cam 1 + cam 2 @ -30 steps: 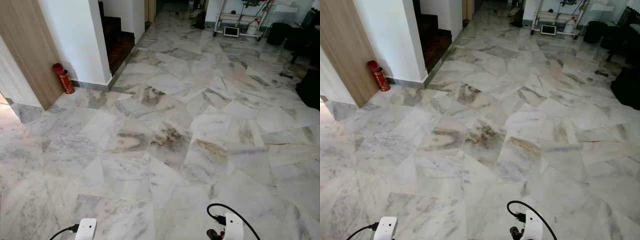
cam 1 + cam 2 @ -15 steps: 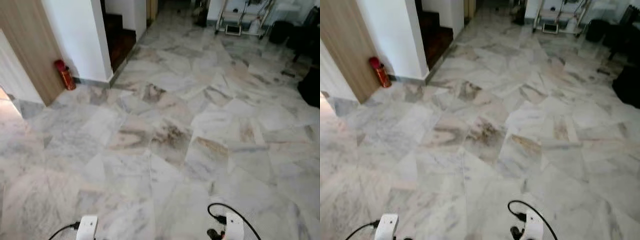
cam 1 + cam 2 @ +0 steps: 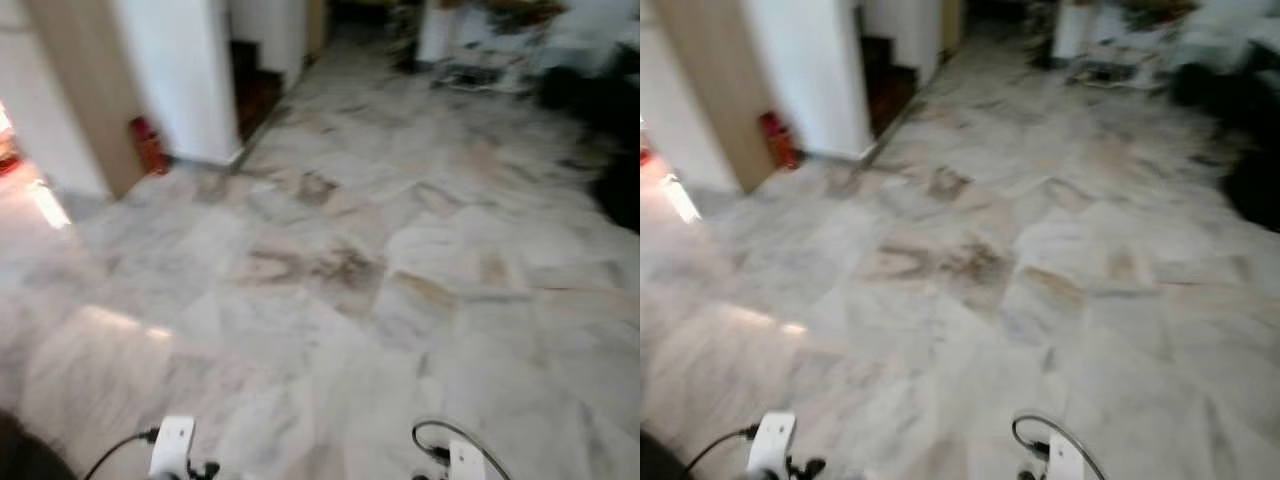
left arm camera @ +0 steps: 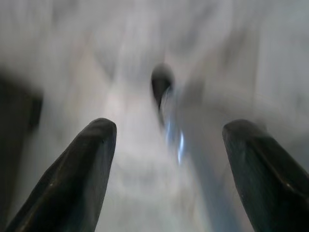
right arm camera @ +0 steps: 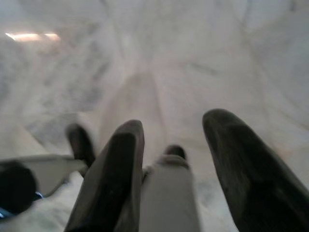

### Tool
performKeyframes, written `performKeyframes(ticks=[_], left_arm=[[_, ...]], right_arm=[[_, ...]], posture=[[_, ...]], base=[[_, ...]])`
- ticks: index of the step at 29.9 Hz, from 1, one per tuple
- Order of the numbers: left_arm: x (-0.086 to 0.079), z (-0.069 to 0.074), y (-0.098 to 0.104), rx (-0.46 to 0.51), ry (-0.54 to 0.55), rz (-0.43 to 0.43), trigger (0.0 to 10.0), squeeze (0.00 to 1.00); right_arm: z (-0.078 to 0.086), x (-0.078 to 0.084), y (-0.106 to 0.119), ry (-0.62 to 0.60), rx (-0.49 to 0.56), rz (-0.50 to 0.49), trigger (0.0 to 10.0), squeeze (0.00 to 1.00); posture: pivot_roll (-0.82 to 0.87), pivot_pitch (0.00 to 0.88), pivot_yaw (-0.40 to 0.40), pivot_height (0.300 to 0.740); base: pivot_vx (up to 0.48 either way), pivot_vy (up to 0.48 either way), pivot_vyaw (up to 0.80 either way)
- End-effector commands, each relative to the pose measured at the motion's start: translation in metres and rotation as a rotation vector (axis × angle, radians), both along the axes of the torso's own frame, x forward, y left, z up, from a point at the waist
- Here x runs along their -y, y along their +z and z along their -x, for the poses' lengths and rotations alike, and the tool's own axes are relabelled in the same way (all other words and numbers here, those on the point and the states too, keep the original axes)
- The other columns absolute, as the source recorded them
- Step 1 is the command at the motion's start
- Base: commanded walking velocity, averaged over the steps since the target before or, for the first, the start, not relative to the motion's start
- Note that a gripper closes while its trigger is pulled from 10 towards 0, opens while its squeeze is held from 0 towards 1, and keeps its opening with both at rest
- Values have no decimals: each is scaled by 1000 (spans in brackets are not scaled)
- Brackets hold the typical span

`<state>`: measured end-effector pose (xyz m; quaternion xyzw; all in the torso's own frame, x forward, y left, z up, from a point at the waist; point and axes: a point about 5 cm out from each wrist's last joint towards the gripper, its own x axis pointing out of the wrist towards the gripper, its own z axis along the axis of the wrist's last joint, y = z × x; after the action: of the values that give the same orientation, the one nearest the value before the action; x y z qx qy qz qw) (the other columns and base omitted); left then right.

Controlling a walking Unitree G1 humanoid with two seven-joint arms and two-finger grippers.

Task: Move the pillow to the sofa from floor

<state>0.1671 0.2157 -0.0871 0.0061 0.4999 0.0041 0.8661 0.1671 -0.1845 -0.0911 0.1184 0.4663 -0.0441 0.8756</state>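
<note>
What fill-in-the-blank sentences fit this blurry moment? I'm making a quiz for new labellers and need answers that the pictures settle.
1. The floor the robot looks down on is pale, veined ____.
2. The small fire extinguisher standing against the wooden panel is ____ in colour.
3. In its wrist view, the left gripper has its two black fingers spread ____, with nothing between them.
4. Beyond the white wall, dark ____ lead upward.

Missing words: marble; red; apart; stairs
</note>
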Motion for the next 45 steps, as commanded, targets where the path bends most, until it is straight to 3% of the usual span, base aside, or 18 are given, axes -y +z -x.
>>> performKeyframes(ticks=[1, 45], left_arm=[[-2, -1, 1, -15, -24, -8, 10000, 0], [-2, -1, 1, -15, -10, -7, 10000, 0]], right_arm=[[2, 1, -1, -10, -8, 2, 10000, 0], [2, 1, -1, -8, -3, 9, 10000, 0]], posture=[[-8, 0, -38, 740], [-2, 0, -44, 740]], base=[[-371, 0, 0], [-363, 0, 0]])
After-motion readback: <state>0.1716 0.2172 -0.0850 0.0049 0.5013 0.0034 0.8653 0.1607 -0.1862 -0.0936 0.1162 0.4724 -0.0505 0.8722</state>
